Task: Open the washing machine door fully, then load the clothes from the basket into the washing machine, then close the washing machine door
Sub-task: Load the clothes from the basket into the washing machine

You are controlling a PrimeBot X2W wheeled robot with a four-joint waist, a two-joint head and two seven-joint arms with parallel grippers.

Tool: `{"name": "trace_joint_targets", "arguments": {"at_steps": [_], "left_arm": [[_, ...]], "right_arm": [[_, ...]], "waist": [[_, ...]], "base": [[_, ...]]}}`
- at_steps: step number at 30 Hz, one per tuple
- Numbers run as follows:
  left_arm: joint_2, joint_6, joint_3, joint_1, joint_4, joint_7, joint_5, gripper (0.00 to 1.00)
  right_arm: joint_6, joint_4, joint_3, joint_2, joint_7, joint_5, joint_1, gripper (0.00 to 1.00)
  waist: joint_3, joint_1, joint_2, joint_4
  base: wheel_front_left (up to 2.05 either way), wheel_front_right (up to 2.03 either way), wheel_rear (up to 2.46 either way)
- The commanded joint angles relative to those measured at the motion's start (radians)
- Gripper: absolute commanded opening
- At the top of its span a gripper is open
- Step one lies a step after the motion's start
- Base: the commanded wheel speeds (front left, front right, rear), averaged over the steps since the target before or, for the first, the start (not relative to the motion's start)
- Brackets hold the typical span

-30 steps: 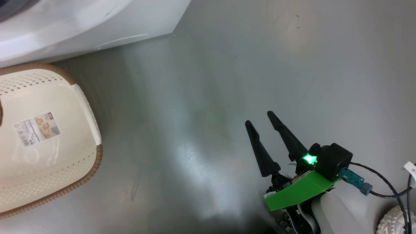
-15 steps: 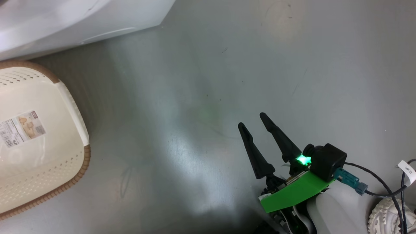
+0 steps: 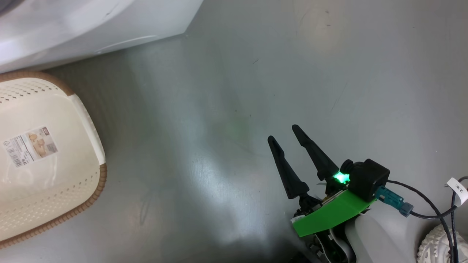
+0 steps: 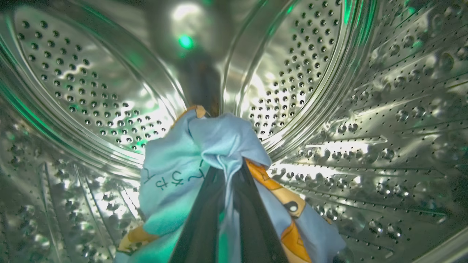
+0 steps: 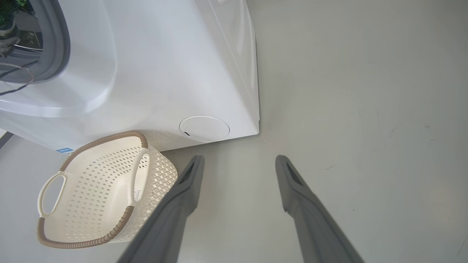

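Clothes point(image 4: 204, 146): light blue fabric printed with orange and brown cartoon figures, bunched into a bundle. The bundle is inside the shiny perforated steel drum point(image 4: 365, 109) of the big white boxy washing machine point(image 5: 164, 73), up off the drum wall.

My left claw point(image 4: 228, 168): narrow, both dark fingers pinched on a fold at the middle of the bundle. Cloth drapes down either side of the fingers. Green light reflects off the drum's back wall.

Machine from outside, right wrist view: grey rubber seal point(image 5: 60, 40) at the upper left around the opening. Round white flap point(image 5: 204, 128) low on the front near the corner. Small blue label point(image 5: 65, 150) low down, just beyond the basket rim.

Basket point(image 5: 157, 171): small cream-white perforated plastic, rounded rectangle, brown woven-look rim, side handles. It stands on the grey floor point(image 3: 219, 109) close against the machine's lower front; I cannot tell whether they touch. Its bare floor carries a paper label point(image 3: 31, 146).

My right claw point(image 3: 283, 133): spread wide, holding nothing, fingers well apart over bare floor. It is well apart from the basket, off to its right in the head view. A green lamp point(image 3: 342, 178) glows at its wrist above a green plastic bracket point(image 3: 329, 215).
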Motion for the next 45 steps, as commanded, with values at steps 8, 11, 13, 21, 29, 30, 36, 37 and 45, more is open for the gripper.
{"name": "trace_joint_targets", "arguments": {"at_steps": [8,11,13,21,29,30,36,37,45], "left_arm": [[0.035,-0.003,-0.051,-0.051,0.077,0.040,-0.065,1.00],[0.036,-0.003,-0.072,-0.064,0.095,0.035,-0.079,1.00],[0.036,-0.003,-0.084,-0.069,0.105,0.030,-0.086,1.00],[0.030,-0.003,-0.123,-0.069,0.134,0.008,-0.106,1.00],[0.014,-0.003,-0.141,-0.029,0.129,-0.005,-0.131,1.00],[0.010,-0.003,-0.143,-0.020,0.124,-0.006,-0.133,1.00],[-0.010,-0.003,-0.129,0.032,0.066,-0.008,-0.140,1.00],[-0.014,-0.003,-0.123,0.045,0.054,-0.008,-0.138,1.00],[-0.045,-0.003,-0.093,0.160,-0.044,-0.008,-0.106,1.00]], "right_arm": [[0.002,-0.012,0.014,0.001,-0.005,0.007,0.022,1.00],[0.002,-0.012,0.012,0.001,-0.005,0.008,0.021,1.00],[0.002,-0.011,0.010,0.001,-0.005,0.008,0.019,1.00],[0.002,-0.012,-0.003,0.001,-0.005,0.001,0.014,1.00],[0.002,-0.010,-0.020,0.001,-0.005,-0.003,0.003,1.00],[0.002,-0.010,-0.024,0.001,-0.005,-0.006,0.003,1.00],[0.002,-0.005,-0.040,0.001,-0.005,-0.015,-0.004,1.00],[0.002,-0.004,-0.043,0.001,-0.005,-0.015,-0.005,1.00],[0.002,0.015,-0.064,0.001,-0.005,-0.027,-0.003,1.00]], "waist": [[-0.012,0.0000,-0.0001,0.000],[-0.015,0.0000,-0.0001,0.003],[-0.018,0.0000,-0.0001,0.005],[-0.033,0.0000,-0.0001,0.020],[-0.055,0.0000,-0.0001,0.037],[-0.060,0.0000,-0.0001,0.042],[-0.087,0.0000,-0.0001,0.066],[-0.093,0.0000,-0.0001,0.070],[-0.152,0.0000,-0.0001,0.100]], "base": [[0.00,0.00,0.00],[0.00,0.00,0.00],[0.00,0.00,0.00],[0.00,0.00,0.00],[0.00,0.00,0.00],[0.00,0.00,0.00],[0.00,0.00,0.00],[0.00,0.00,0.00],[0.00,0.00,0.00]]}}
